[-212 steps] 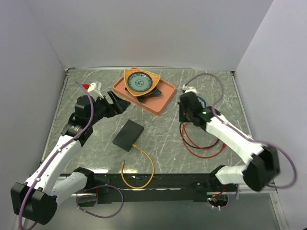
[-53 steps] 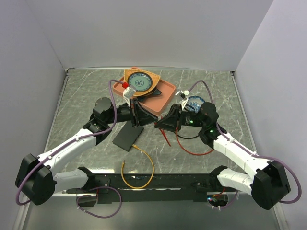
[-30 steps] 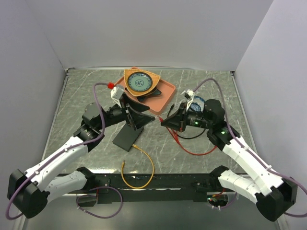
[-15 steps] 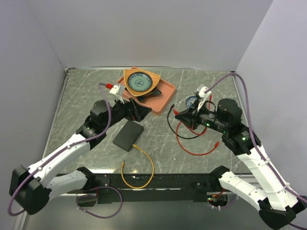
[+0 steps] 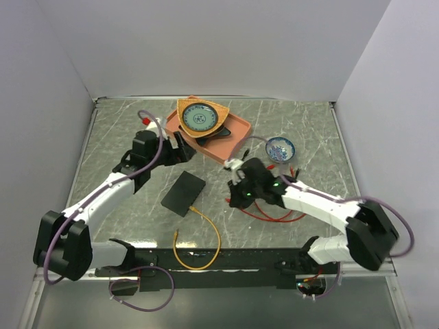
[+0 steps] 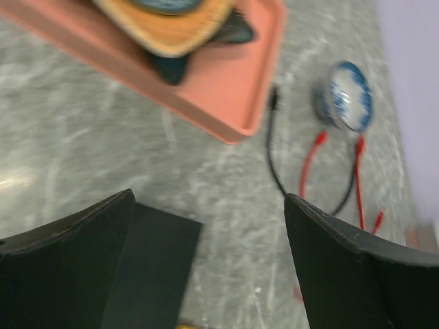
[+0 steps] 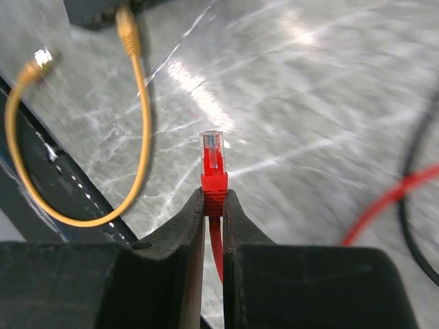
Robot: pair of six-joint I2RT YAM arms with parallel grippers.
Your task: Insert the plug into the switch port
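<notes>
Red rubber sat pinched between the black fingers of my right pincer (image 7: 213,199): it was the boot of the clear plastic plug (image 7: 212,152) on a thin red network cable (image 5: 274,218). The plug stuck out past my fingertips, clear of everything, above the grey marbled tabletop (image 7: 322,75). From above, that right pincer (image 5: 240,195) hung to the right of the flat matte-black rectangular switch box (image 5: 183,193) and apart from it. The cable's slack lay in loops on the tabletop under my right arm.

The switch box lay flat, near the middle of the tabletop. I could not pick out any single switch port along its edge in any view.

A yellow patch cable (image 7: 140,130) had one connector right at the box's near edge. Whether that connector was seated I could not tell. The rest curled toward the front of the tabletop.

My left pincer (image 6: 208,199) stood wide apart with nothing in it, above the far end of the switch box (image 6: 154,267) and just short of the salmon-orange rectangular tray (image 6: 233,89).

To the right of the tray a small blue-and-white patterned bowl (image 6: 345,96) stood on the tabletop, with a thin black cable (image 6: 273,154) curving beside it.
</notes>
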